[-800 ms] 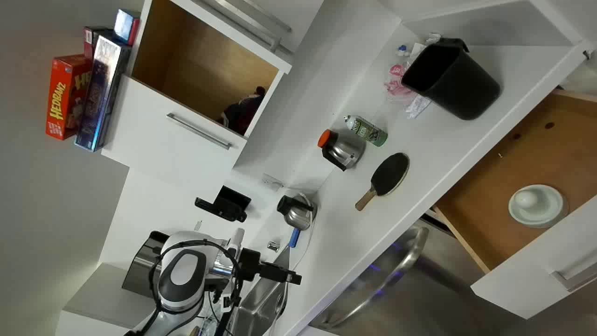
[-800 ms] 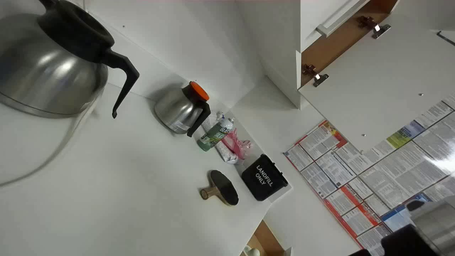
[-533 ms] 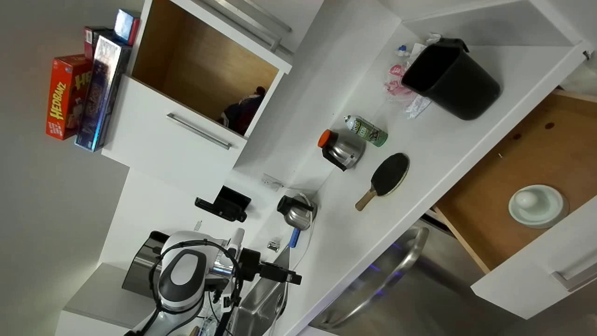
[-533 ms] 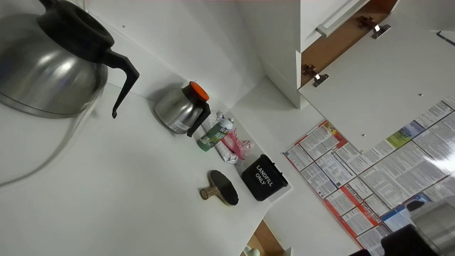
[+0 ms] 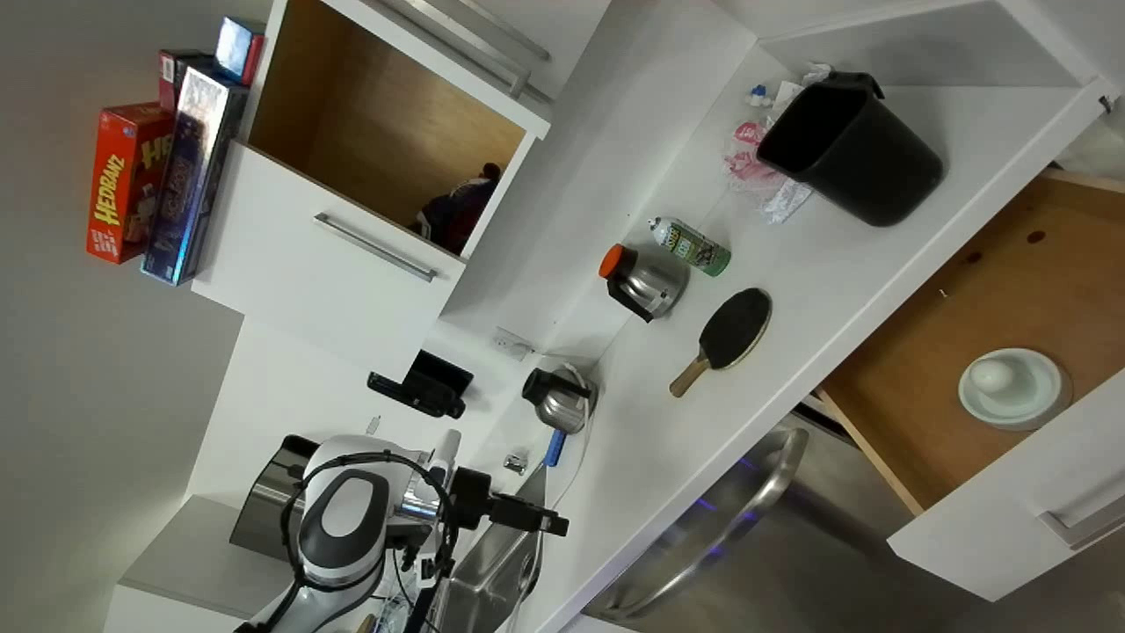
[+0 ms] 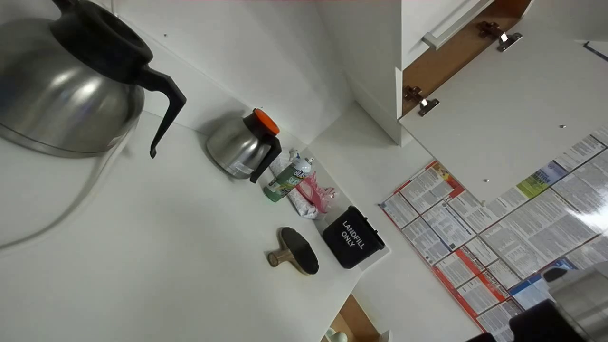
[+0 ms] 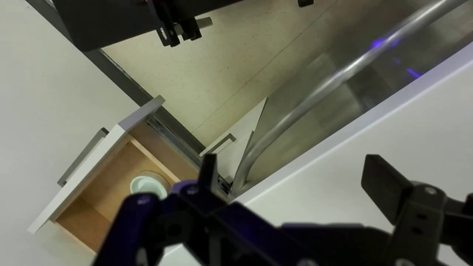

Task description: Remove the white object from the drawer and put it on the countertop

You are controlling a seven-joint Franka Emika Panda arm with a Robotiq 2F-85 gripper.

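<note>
Gripper (image 7: 293,175): in the wrist view its two fingers are spread wide apart, and nothing is held between them. Left to right, in an exterior view: boxed games (image 5: 189,180) are placed along the top of a white cabinet (image 5: 308,259), the word HEDBANZ being legible on one of them. Lower down, the robot arm (image 5: 344,527) is shown, with the gripper held near the sink (image 5: 488,571). A steel carafe (image 5: 561,411) with a black top is placed slightly to the right. Along the white countertop (image 5: 826,264), an orange-lidded carafe (image 5: 655,283) is followed by a spray can (image 5: 694,247), set just beside it, and by a black-faced paddle (image 5: 736,328) with a wooden handle. Farther right, pink-and-white packaging (image 5: 749,169) is partly covered by a black bin (image 5: 866,158), on which the lettering (image 6: 352,233) LANDFILL ONLY is displayed in an exterior view. At the far right, a drawer (image 5: 918,378) with a brown bottom and a white front is drawn out below the countertop. The white bowl (image 5: 1024,397) is contained in the drawer, rested on its bottom near that front; a pale rounded form (image 5: 993,375) is seen within the bowl's outline. In the wrist view, the bowl is partly masked by the gripper.
</note>
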